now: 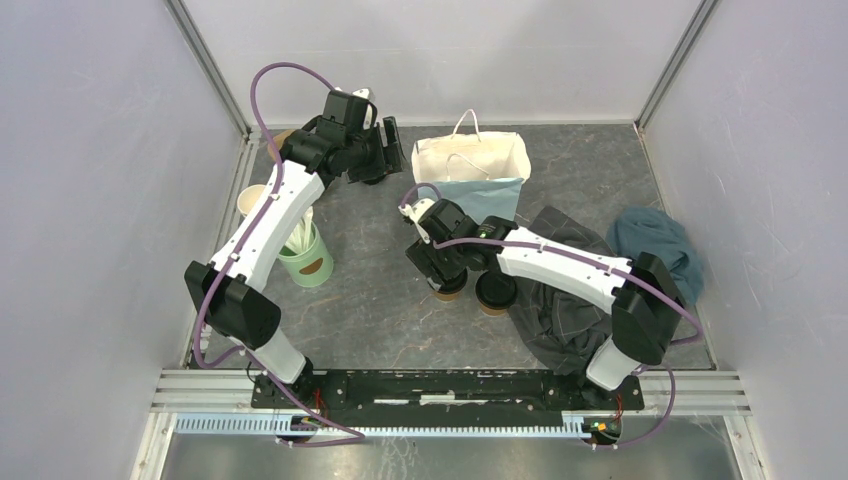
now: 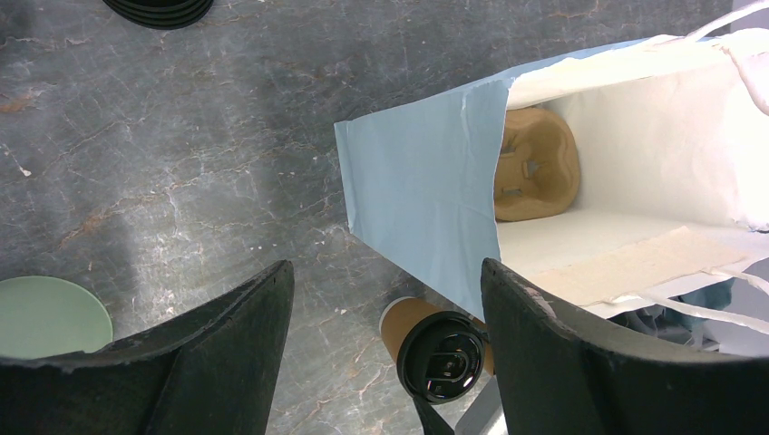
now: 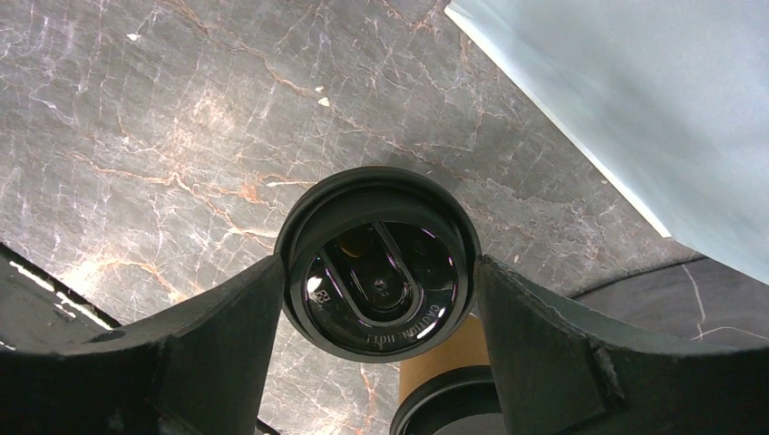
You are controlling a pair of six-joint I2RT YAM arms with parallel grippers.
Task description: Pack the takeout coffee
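Grey cloth (image 1: 560, 312) beside lidded cups (image 1: 495, 289), paper bag (image 1: 497, 196) behind, green cup (image 1: 312, 263) left

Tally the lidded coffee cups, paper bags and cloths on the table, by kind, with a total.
Lidded coffee cups: 2
Paper bags: 1
Cloths, one dark grey, one teal: 2
Total: 5

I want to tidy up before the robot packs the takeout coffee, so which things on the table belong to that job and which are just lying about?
For the job:
lidded brown cup
second lidded brown cup
paper bag
cardboard cup carrier inside it

Lying about:
green cup of white sticks
stack of black lids
dark grey cloth
blue cloth
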